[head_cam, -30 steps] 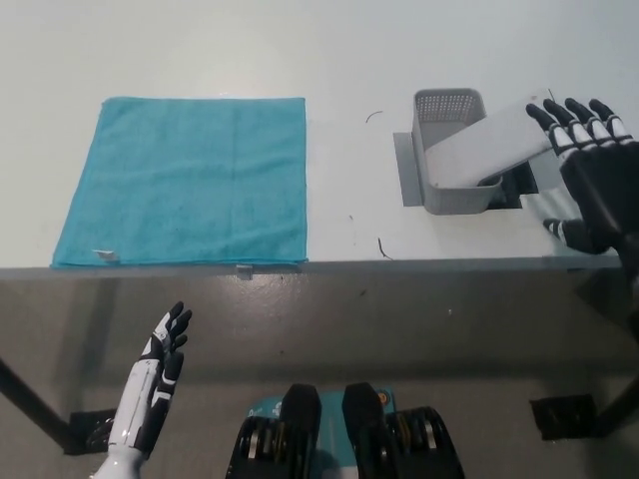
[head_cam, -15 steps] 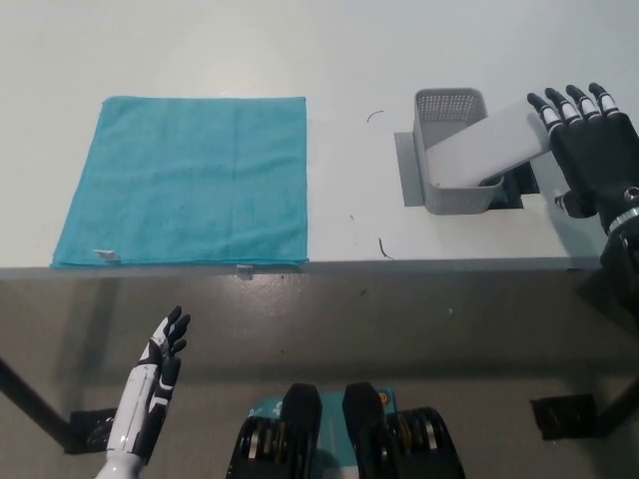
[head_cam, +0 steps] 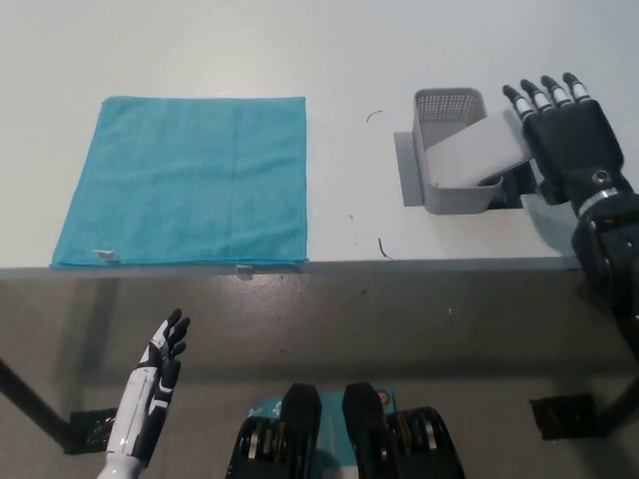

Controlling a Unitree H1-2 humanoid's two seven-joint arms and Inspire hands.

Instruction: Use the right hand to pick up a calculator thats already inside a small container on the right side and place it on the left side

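The left hand (head_cam: 160,374) rests low at the near left, fingers apart, holding nothing. A teal cloth (head_cam: 185,180) lies on the surface (head_cam: 349,60). Right of it, the calculator (head_cam: 474,155) leans tilted in the small container (head_cam: 451,150). The right hand (head_cam: 567,135), fingers spread, covers the calculator's right end.

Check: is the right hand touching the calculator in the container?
Cannot tell. In the head view the right hand overlaps the calculator's outer end, but no contact or gap shows.
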